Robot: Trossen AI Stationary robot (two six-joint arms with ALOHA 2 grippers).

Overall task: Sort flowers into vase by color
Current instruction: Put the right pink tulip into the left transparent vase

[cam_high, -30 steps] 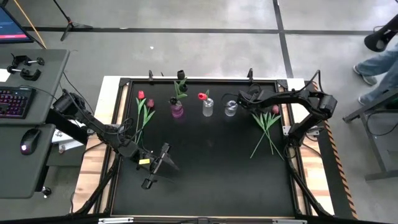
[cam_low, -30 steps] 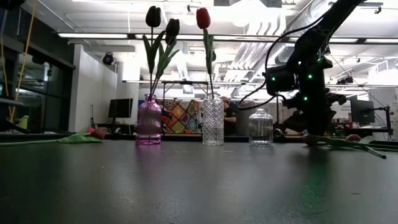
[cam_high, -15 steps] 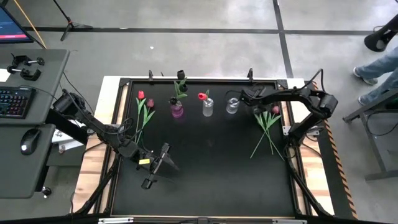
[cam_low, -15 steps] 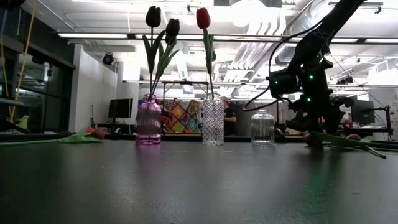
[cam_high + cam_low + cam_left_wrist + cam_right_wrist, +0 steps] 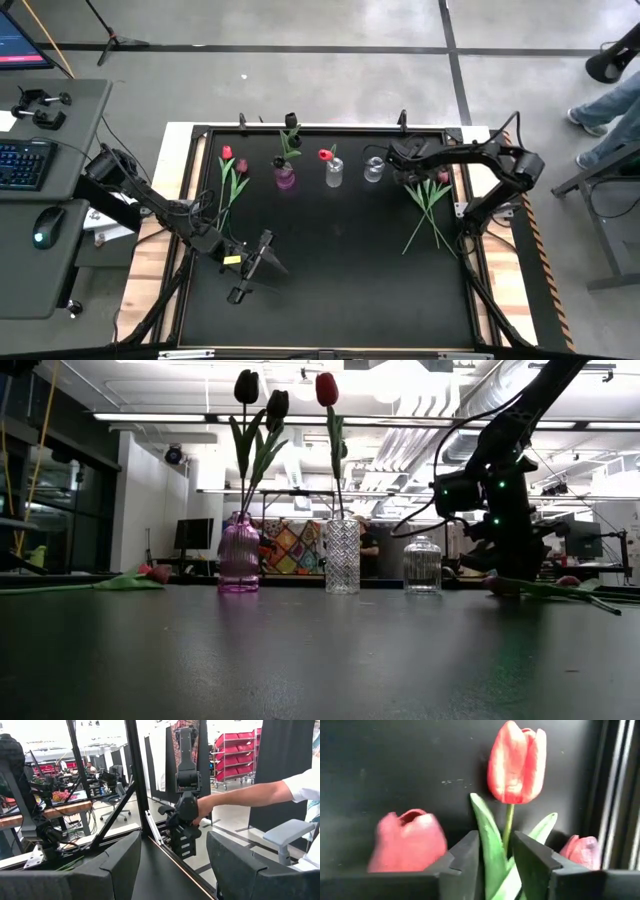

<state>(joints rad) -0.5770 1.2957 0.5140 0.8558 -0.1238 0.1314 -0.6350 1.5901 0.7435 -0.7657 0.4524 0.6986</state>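
A: Where's the right gripper [image 5: 400,161] rn?

B: Far side of the table [image 5: 330,270], down over the loose flowers [image 5: 428,205] lying by the right edge, just beside the clear round vase [image 5: 372,171].

A: Got anything?

B: Wrist cam: fingers [image 5: 465,857] a narrow gap apart w/ a green stem and leaf [image 5: 492,850] between them. Red tulip [image 5: 516,762] head sits just past the tips, flat on the black top. Looks closing round the stem, but can't tell if it's actually pinched. Another red head [image 5: 407,840] one side, a pink one [image 5: 582,852] the other.

A: Left gripper [image 5: 262,252]?

B: Parked near the front-left, fingers [image 5: 115,865] wide apart, nothing in them.

A: Vases?

B: Purple vase [image 5: 239,555] has two dark tulips [image 5: 262,400]. Cut-glass vase [image 5: 342,556] has one red [image 5: 326,389]. Round one [image 5: 421,565] has none. Two more flowers [image 5: 232,178] lie at the far-left.
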